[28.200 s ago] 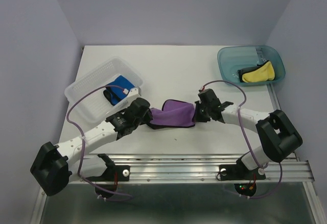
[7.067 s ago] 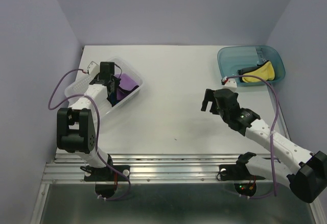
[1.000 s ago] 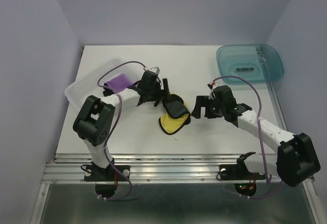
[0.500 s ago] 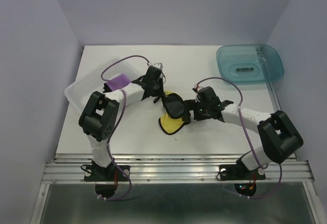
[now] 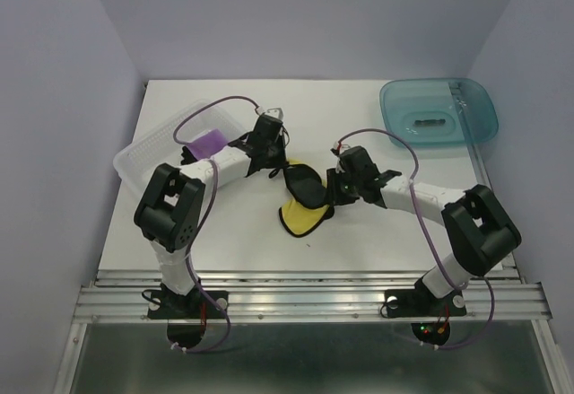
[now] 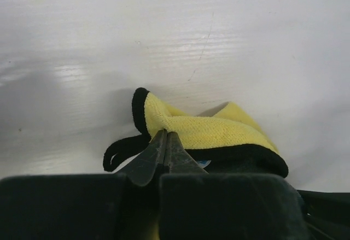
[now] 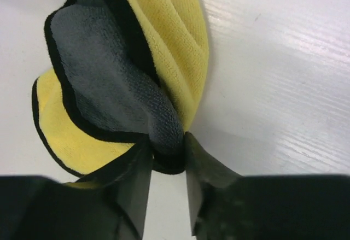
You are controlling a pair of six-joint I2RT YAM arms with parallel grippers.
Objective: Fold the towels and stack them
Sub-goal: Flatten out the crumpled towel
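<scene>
With the yellow towel (image 5: 303, 207) crumpled on the table (image 5: 386, 237), the left gripper (image 6: 165, 141) clamped on its hem and the right gripper (image 7: 167, 144) closing on a bunched dark fold, either shallow grip may slip when pulled.

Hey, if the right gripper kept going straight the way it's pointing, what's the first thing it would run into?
The yellow towel. The right gripper is closing on a dark fold of it, so going on would only push into more cloth. What lies past the cloth I cannot tell.
</scene>
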